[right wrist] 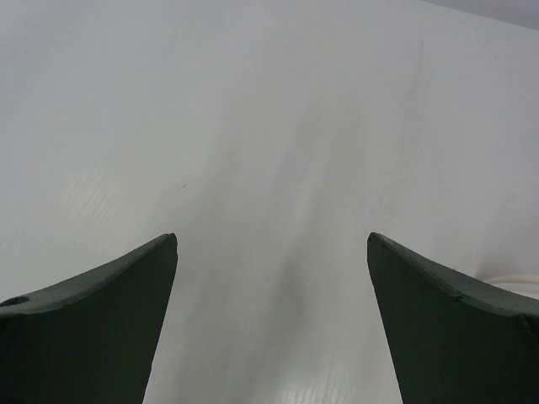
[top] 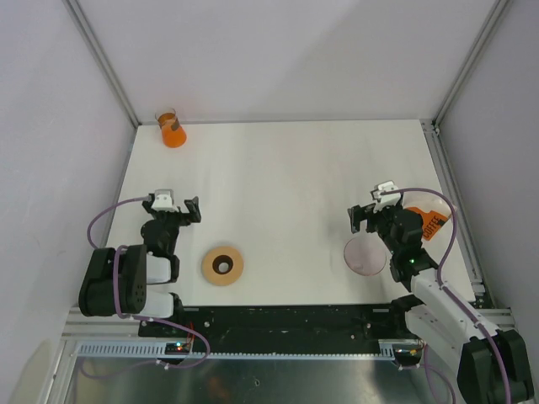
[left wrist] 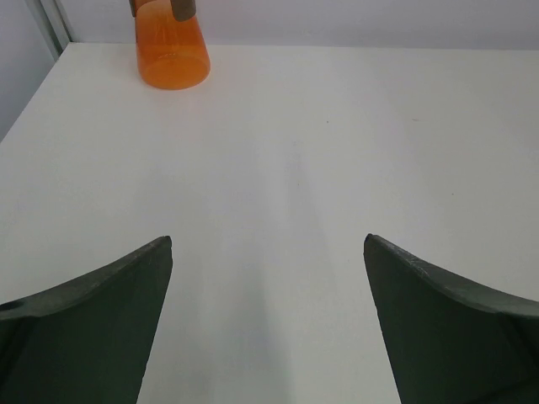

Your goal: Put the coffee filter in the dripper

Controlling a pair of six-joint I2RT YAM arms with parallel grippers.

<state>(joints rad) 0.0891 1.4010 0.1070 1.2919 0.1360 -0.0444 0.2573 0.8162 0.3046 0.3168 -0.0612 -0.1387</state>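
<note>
The dripper (top: 362, 257), an orange waisted vessel, stands on the white table at the back left. I cannot pick out the coffee filter in any view. A pale edge (right wrist: 510, 282) peeks out behind the right finger (right wrist: 455, 328) in the right wrist view; what it is I cannot tell. My right gripper (right wrist: 272, 238) is open over bare table. My left gripper (top: 173, 210) (left wrist: 268, 242) is open too, at the left, nothing between its fingers.
The orange dripper (top: 172, 130) (left wrist: 172, 52) stands at the back left corner. A tan ring (top: 222, 266) lies near the front, right of the left arm. A flat orange packet (top: 430, 224) lies partly under the right arm. Grey walls enclose the table (top: 286, 168).
</note>
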